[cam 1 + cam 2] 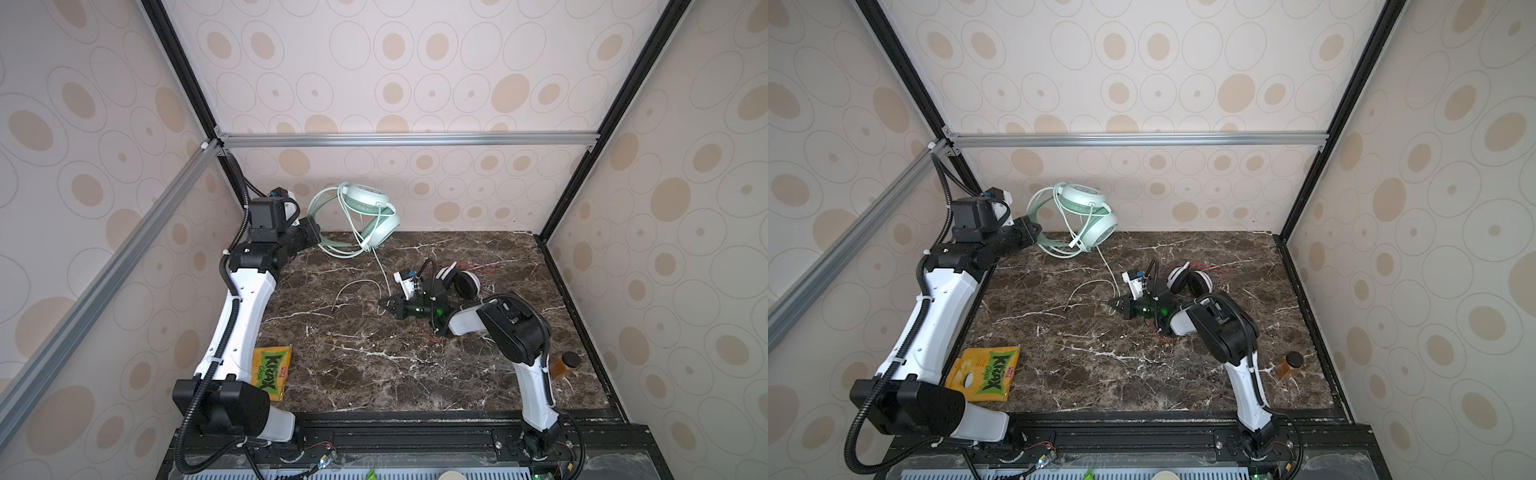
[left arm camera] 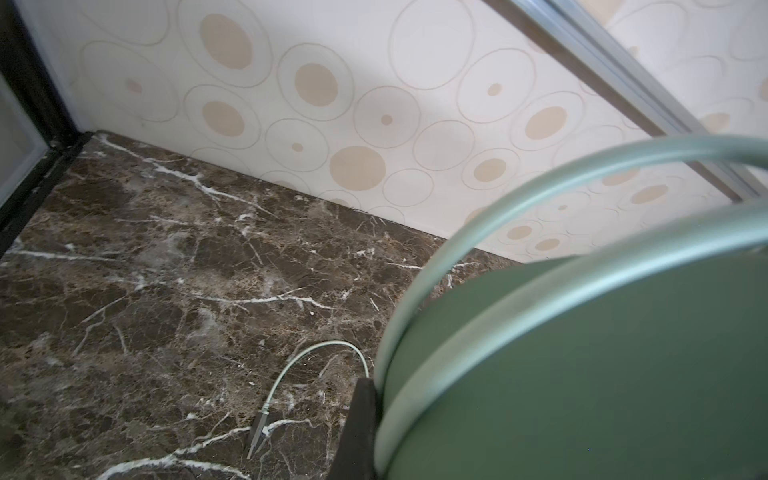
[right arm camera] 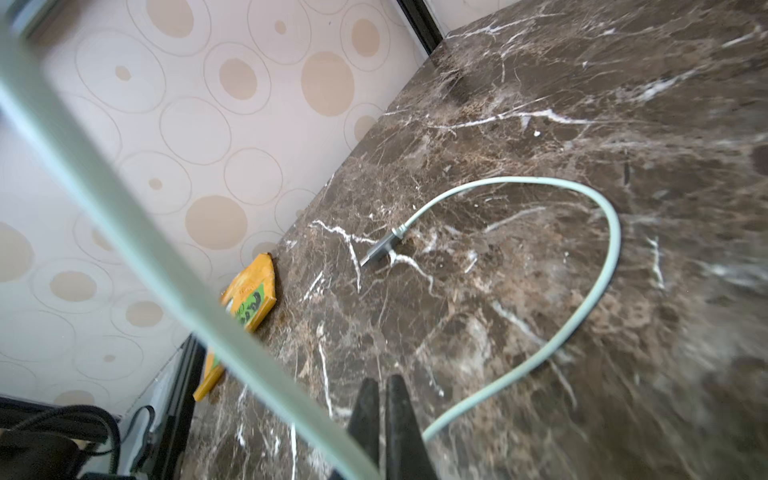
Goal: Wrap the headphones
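my left gripper (image 1: 318, 235) sits at the far left, clamped tight on the headband of the mint green over-ear headphones (image 1: 365, 199), holding them off the dark brown marble tabletop (image 1: 374, 374) against the far wall. their pale green cord (image 1: 382, 266) is looped a few times around the cups, then drops to the table near the middle. my right gripper (image 1: 381, 306) lies low there, its fingers (image 3: 399, 415) pressed together; in the right wrist view the cord runs in at one side of them and out the other, so i read it as pinched. past that, the cord curls left to its grey plug (image 1: 334, 308), flat on the marble. the white-and-black headphones (image 1: 465, 284) lie just beyond my right wrist, with their thin red cord (image 1: 482, 268) trailing right. a yellow chips packet (image 1: 272, 372) rests near left, and a brown bottle with a black cap (image 1: 565, 363) near right.
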`<state>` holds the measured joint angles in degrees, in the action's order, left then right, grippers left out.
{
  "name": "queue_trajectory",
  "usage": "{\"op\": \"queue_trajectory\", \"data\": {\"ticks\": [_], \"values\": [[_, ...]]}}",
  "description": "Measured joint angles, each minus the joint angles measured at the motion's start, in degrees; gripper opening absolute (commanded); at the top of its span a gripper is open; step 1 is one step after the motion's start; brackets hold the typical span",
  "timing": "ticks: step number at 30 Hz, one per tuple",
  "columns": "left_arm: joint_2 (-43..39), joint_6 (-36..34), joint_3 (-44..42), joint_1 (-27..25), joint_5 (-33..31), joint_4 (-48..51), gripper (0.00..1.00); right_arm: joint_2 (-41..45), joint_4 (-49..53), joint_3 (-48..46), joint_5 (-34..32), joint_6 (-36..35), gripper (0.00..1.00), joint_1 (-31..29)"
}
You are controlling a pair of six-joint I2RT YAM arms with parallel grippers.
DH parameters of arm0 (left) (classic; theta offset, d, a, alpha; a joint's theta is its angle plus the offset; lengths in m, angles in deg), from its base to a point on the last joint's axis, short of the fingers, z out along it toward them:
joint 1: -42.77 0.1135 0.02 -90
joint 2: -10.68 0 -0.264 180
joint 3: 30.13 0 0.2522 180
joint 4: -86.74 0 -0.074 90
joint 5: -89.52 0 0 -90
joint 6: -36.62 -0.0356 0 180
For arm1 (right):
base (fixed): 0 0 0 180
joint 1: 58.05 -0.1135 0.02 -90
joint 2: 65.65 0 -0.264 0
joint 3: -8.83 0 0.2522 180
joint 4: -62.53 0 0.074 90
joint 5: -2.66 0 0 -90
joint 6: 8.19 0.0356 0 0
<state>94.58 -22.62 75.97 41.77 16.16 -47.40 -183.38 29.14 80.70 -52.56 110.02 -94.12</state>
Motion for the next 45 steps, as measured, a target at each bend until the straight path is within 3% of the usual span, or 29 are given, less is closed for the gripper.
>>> {"op": "queue_trajectory", "data": {"ticks": [8, 20, 25, 30, 39, 45], "values": [[2.49, 6.25, 2.21, 0.59, -12.46, 2.71, 0.00, 19.34, 25.75, -0.57, -8.28, -17.68, 0.00, -7.26], [2.47, 6.60, -0.61, 0.17, -22.97, 8.50, 0.00, 31.67, 52.98, 5.97, -28.09, -37.68, 0.00, -15.30], [2.38, 5.05, -4.09, -3.08, -28.85, 8.94, 0.00, 32.48, 62.79, 13.97, -36.09, -44.54, 0.00, -16.70], [2.38, 1.16, -4.85, -9.90, -38.88, 10.23, 0.00, 32.35, 72.26, 22.95, -43.91, -51.32, 0.00, -16.81], [2.40, -7.10, -5.20, -21.00, -54.42, 9.68, 0.00, 31.12, 75.19, 27.36, -51.93, -61.48, 0.00, -17.03], [2.38, -15.52, -8.31, -24.44, -58.53, 7.06, 0.00, 29.29, 73.29, 27.58, -54.05, -66.25, 0.00, -16.85]]}}
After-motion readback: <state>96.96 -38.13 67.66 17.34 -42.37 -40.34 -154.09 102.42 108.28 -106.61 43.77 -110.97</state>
